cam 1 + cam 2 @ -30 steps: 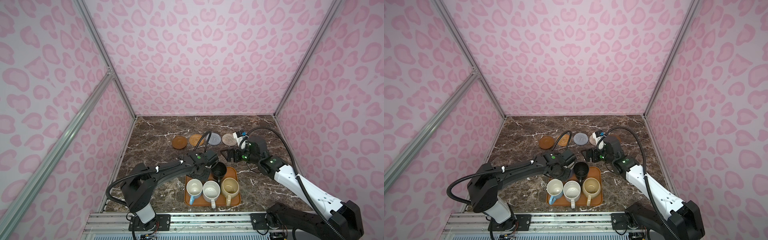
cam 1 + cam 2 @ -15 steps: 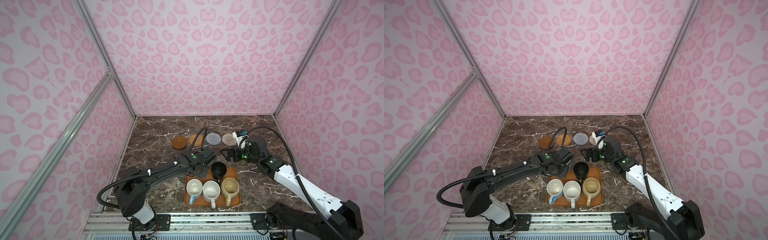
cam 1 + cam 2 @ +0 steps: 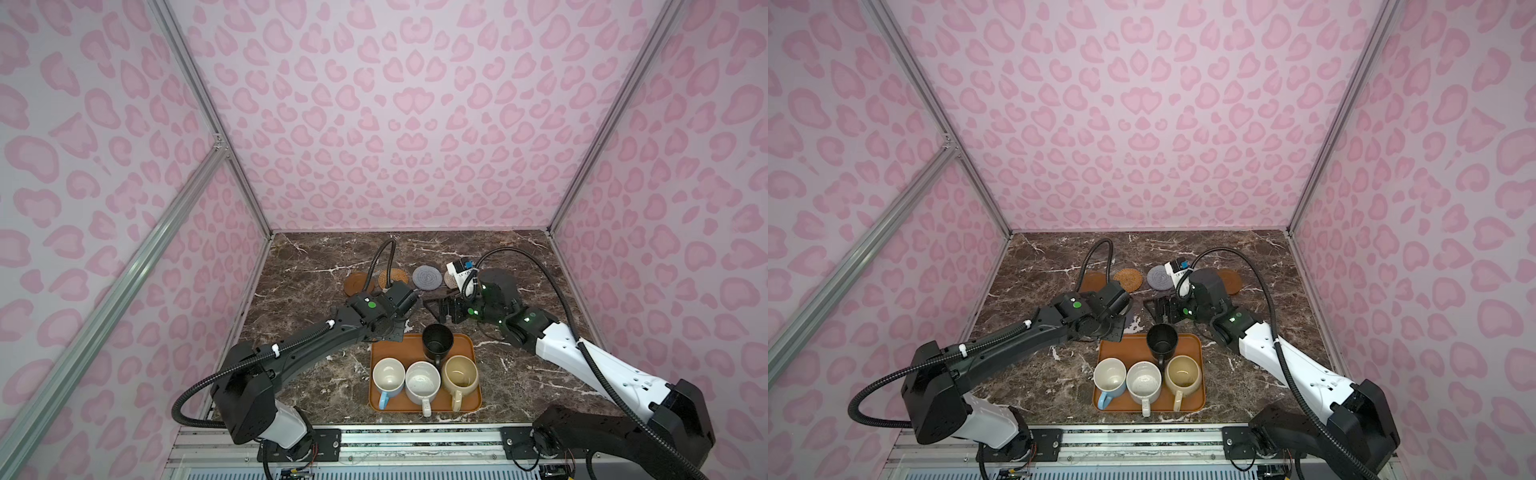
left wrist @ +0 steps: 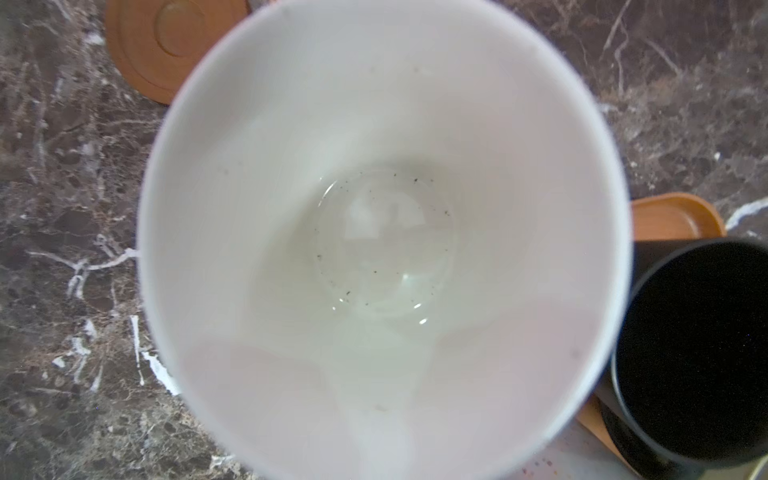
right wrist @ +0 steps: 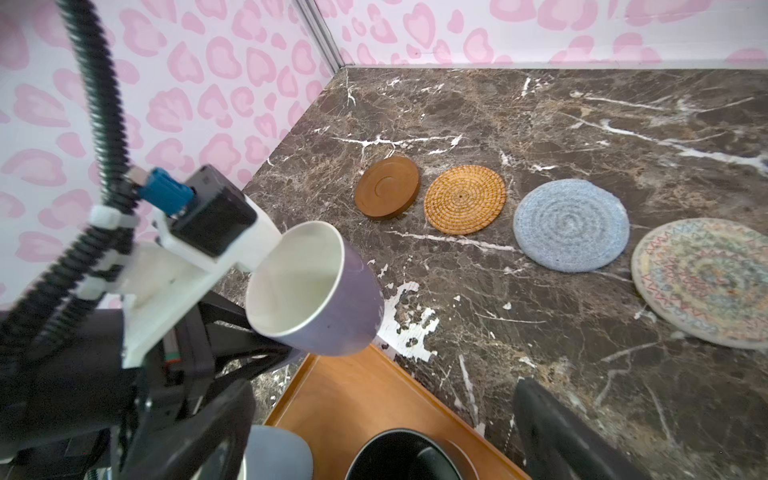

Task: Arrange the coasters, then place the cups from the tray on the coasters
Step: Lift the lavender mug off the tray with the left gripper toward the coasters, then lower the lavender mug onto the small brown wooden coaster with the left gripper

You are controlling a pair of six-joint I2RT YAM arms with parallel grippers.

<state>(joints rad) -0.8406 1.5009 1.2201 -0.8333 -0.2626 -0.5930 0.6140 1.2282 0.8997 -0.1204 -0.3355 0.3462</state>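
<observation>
Desk (image 5: 540, 124): dark marble-look slab, polished, white-veined. Wooden coaster (image 5: 387, 187): smooth, satin brown, turned rings. Orange coaster (image 5: 464, 198): coiled wicker, rough. Grey-blue coaster (image 5: 571, 226): soft coiled cloth, matt. Cream coaster (image 5: 706, 282): woven, patterned stitching. Lavender mug (image 5: 353, 307): glazed ceramic, glossy white inside. Tray (image 5: 374, 407): smooth wood-look, low sheen. Black mug (image 3: 437, 340): matt.

High stereo pair, two wrist close-ups
Both top views look down from the near side over the whole table (image 3: 316, 291); wrist views, close in, share the tray (image 5: 365, 399).
</observation>
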